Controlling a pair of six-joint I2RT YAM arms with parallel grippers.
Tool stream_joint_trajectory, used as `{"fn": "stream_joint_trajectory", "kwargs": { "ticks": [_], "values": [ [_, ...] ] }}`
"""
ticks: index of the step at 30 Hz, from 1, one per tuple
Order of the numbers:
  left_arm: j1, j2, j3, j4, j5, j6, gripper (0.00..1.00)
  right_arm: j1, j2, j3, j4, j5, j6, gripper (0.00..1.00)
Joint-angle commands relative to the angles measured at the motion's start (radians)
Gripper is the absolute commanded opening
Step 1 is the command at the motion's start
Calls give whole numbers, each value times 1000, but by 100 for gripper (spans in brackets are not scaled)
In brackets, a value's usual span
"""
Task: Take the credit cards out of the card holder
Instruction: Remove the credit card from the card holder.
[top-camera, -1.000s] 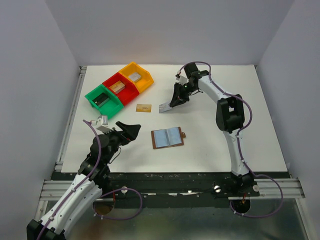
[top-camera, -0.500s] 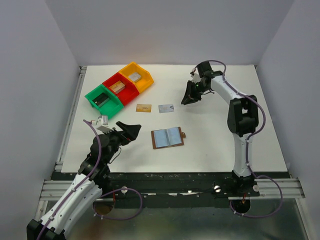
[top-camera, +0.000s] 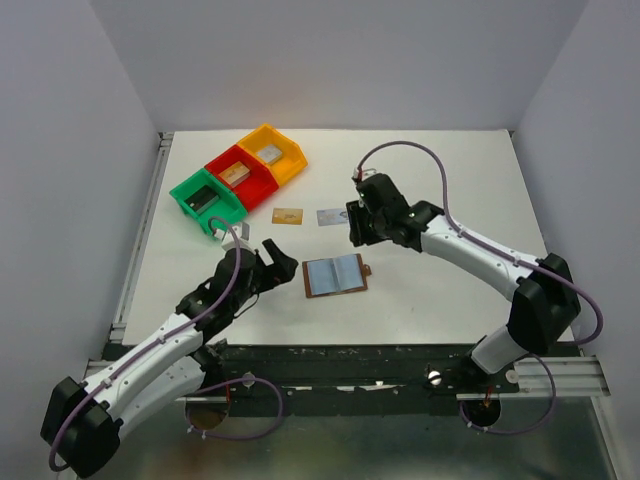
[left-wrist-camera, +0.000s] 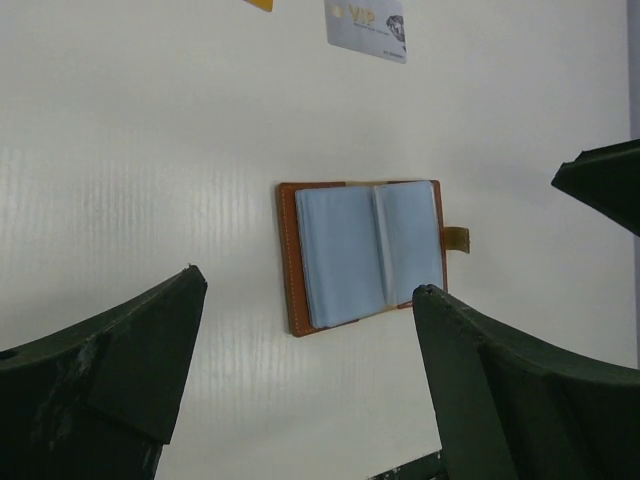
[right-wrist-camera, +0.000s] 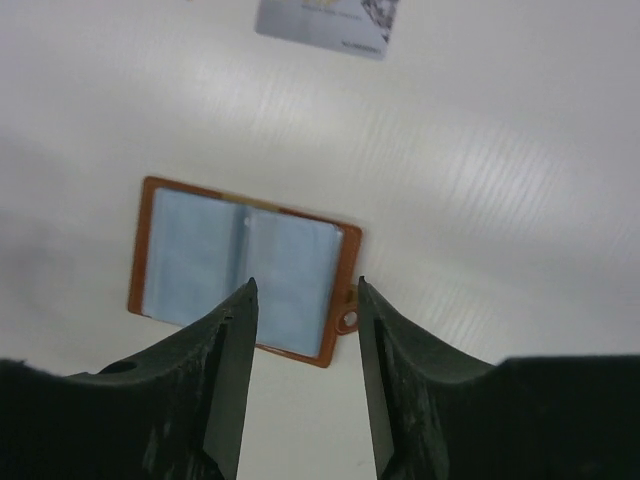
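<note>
The brown card holder (top-camera: 335, 274) lies open on the white table, its light-blue inner faces up and its snap tab to the right. Two credit cards lie flat behind it: a gold one (top-camera: 287, 216) and a silvery one (top-camera: 331, 216). My left gripper (top-camera: 275, 262) hovers just left of the holder, open wide and empty; its wrist view shows the holder (left-wrist-camera: 365, 252) ahead between the left gripper's (left-wrist-camera: 310, 285) fingers. My right gripper (top-camera: 358, 228) hangs above the holder's far right corner, open and empty; the holder (right-wrist-camera: 190, 250) sits below the right gripper (right-wrist-camera: 305, 284).
Green (top-camera: 207, 198), red (top-camera: 240, 176) and yellow (top-camera: 272, 152) bins stand in a diagonal row at the back left, each holding a small block. The silvery card (left-wrist-camera: 367, 25) shows at the top of the left wrist view.
The right arm left the silvery card on the table, pulled back, then swung in over the holder with its jaws wider. The left arm sank a little at the holder's left side.
</note>
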Motion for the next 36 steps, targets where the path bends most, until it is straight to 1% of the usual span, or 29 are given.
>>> {"fn": "stream_joint_trajectory", "kwargs": {
  "ticks": [1, 4, 6, 8, 11, 13, 14, 17, 18, 19, 23, 27, 31, 33, 36],
  "values": [
    [-50, 52, 99, -114, -166, -37, 99, -28, -60, -165, 72, 111, 98, 55],
    [-51, 68, 128, -136, -195, -77, 99, -27, -72, -240, 101, 45, 106, 55],
    [-48, 68, 119, -89, -134, -58, 99, -23, -78, -286, 129, 23, 99, 56],
    [-47, 54, 84, 11, -47, 13, 99, -15, -86, -317, 150, 14, 91, 56],
    [-47, 19, -4, 176, 33, -7, 99, -9, -86, -333, 153, 9, 80, 57],
    [-47, 9, -42, 224, 49, -34, 99, -6, -83, -337, 152, 14, 74, 58],
    [-47, 14, -45, 223, 50, -41, 99, -6, -86, -343, 155, 17, 72, 62],
    [-47, 40, -33, 196, 61, -48, 99, -3, -91, -354, 167, 11, 66, 64],
    [-48, 52, -30, 191, 63, -54, 99, -1, -91, -356, 176, 8, 63, 68],
    [-47, 60, -28, 192, 66, -62, 99, 0, -86, -356, 178, 8, 57, 69],
    [-48, 100, -13, 173, 72, -90, 99, 6, -25, -311, 140, 2, 42, 70],
    [-48, 126, 8, 139, 85, -84, 99, 8, 18, -294, 117, 21, 45, 65],
    [-48, 115, -11, 154, 89, -88, 99, 9, 58, -267, 75, 52, 45, 62],
    [-48, 112, -16, 162, 93, -88, 99, 8, 70, -259, 68, 63, 42, 59],
    [-48, 102, -27, 189, 108, -82, 99, 8, 90, -248, 51, 80, 40, 53]
  ]
}}
